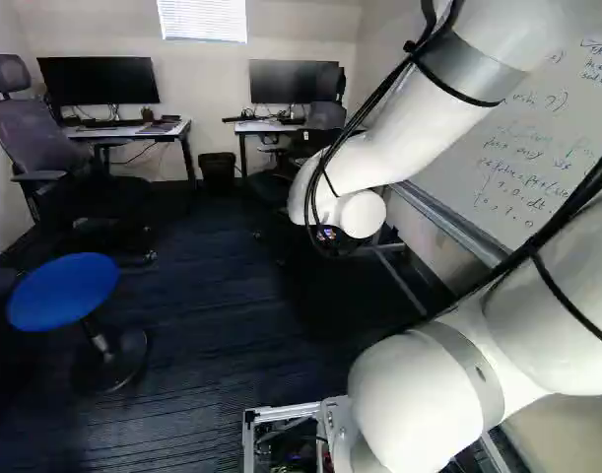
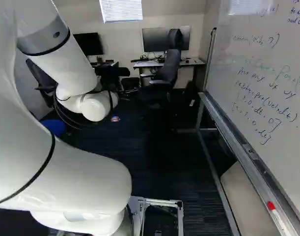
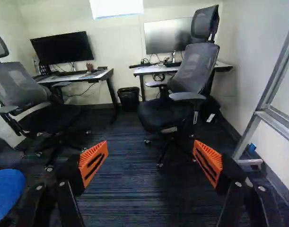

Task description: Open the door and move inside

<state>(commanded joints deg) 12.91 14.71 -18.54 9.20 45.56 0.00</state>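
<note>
Claw (image 3: 150, 153) released, orange pads (image 3: 93, 161) well apart, office chair (image 3: 191, 68) ahead, handwritten equations (image 2: 270, 92) on whiteboard (image 2: 222, 55)

1. Desk (image 3: 53, 80) at the left base view's left; black monitor (image 3: 64, 48) along its back edge; mesh chair (image 3: 16, 85) near its front left corner;
2. second desk (image 3: 151, 69); second monitor (image 3: 163, 37) at its back edge; headrest chair (image 3: 195, 68) before its front edge;
3. black bin (image 3: 129, 99) between desks;
4. round blue stool (image 1: 64, 291);
5. written-on whiteboard (image 2: 260, 59); red-capped marker (image 2: 277, 214) on its bottom ledge.

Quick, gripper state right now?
Gripper: open, orange-padded fingers wide apart, holding nothing.
</note>
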